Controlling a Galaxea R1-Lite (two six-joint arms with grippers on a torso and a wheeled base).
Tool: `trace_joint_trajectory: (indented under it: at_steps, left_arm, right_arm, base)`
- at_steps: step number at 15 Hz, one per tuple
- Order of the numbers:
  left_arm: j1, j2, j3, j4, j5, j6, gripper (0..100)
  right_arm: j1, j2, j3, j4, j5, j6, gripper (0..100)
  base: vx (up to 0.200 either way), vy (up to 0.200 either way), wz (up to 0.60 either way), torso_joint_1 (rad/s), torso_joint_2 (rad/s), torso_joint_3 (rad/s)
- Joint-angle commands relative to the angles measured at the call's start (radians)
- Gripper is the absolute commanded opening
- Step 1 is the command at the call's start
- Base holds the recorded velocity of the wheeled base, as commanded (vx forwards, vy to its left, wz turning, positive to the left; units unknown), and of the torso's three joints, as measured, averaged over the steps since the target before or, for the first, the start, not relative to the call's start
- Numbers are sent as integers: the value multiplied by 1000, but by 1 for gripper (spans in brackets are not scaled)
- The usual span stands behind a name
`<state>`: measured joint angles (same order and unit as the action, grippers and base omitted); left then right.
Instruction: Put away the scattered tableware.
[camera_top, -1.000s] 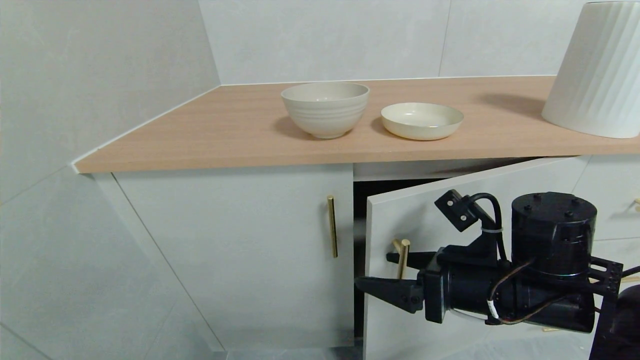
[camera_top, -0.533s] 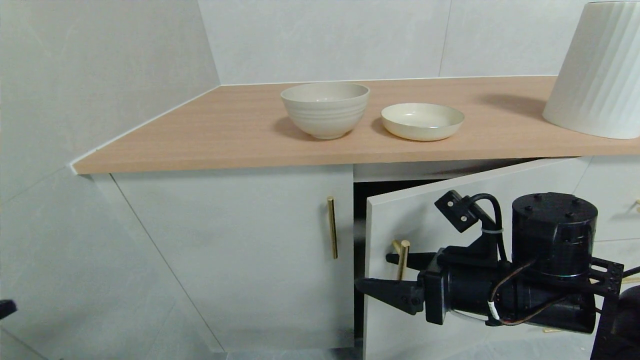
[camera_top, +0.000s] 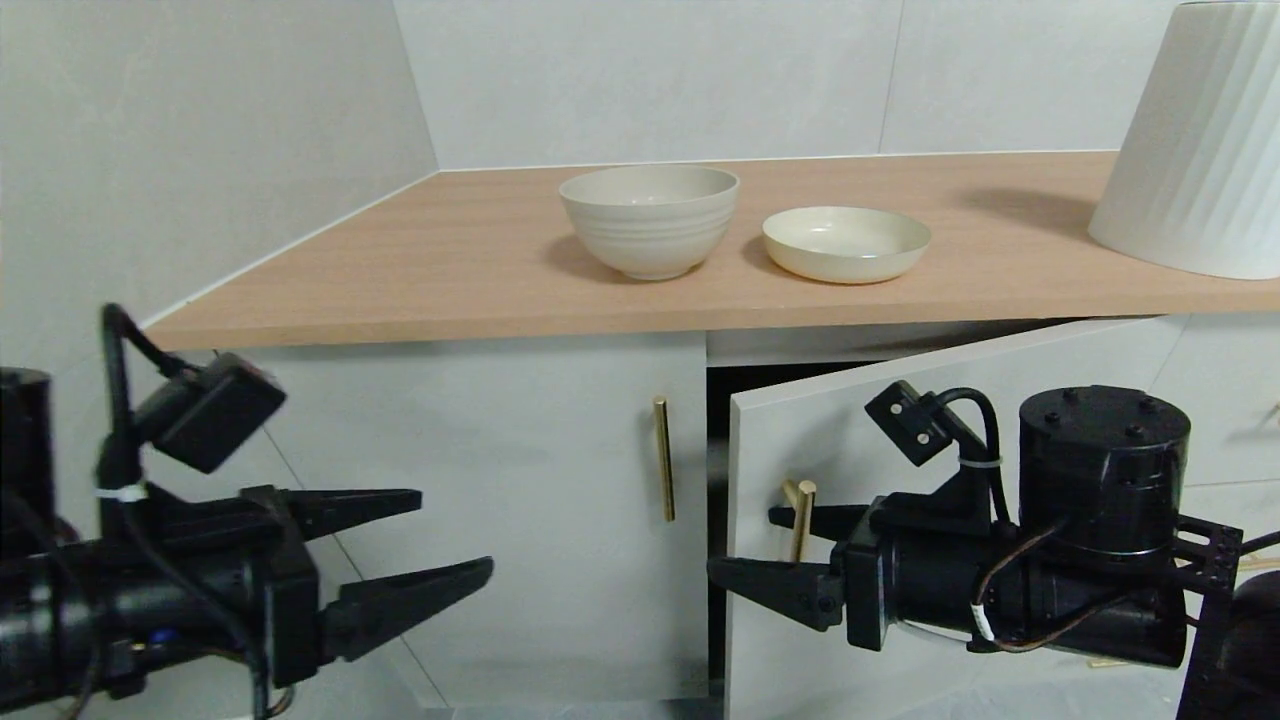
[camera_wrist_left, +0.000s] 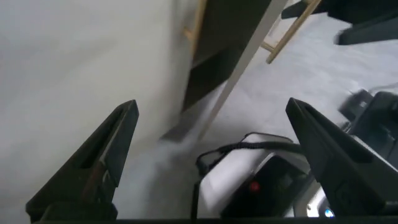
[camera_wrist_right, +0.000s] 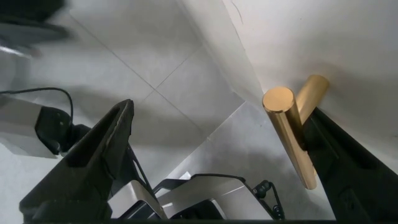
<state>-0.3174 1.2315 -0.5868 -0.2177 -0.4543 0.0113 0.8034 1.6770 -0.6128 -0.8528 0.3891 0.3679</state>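
The ribbed grey ceramic bowl and the shallow cream dish stand side by side on the brown wooden countertop, not yet put away. Below, the right white cabinet door is ajar, probably so they can go inside. The right gripper has its fingers apart around the door's brass bar handle. The right wrist view makes clear that the bar lies beside one finger, unclamped. The left gripper hovers with its fingers spread before the closed left door.
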Motion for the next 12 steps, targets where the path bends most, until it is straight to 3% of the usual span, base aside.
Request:
trace_joint_trajectory:
  at_steps: [1,3,6,7,12]
  left_arm:
    - [-78,203,90,-134,2,-54,100]
    - [-124,204,90,-150,0,-140,100]
    - [-152,214,88,-150,0,-162,100]
    - [-157,215,90,-150,0,-162,0]
    - [-158,247,82,-201,0,-162,0]
  right_arm:
    - [20,6,2,1,0,0,100]
    - [20,7,4,1,0,0,100]
    - [20,9,5,1,0,0,100]
    - [20,9,5,1,0,0,100]
    - [23,10,7,1,0,0,100]
  base:
    - [0,0,0,0,0,0]
    - [0,0,0,0,0,0]
    - [0,0,0,0,0,0]
    - [0,0,0,0,0,0]
    - [0,0,0,0,0,0]
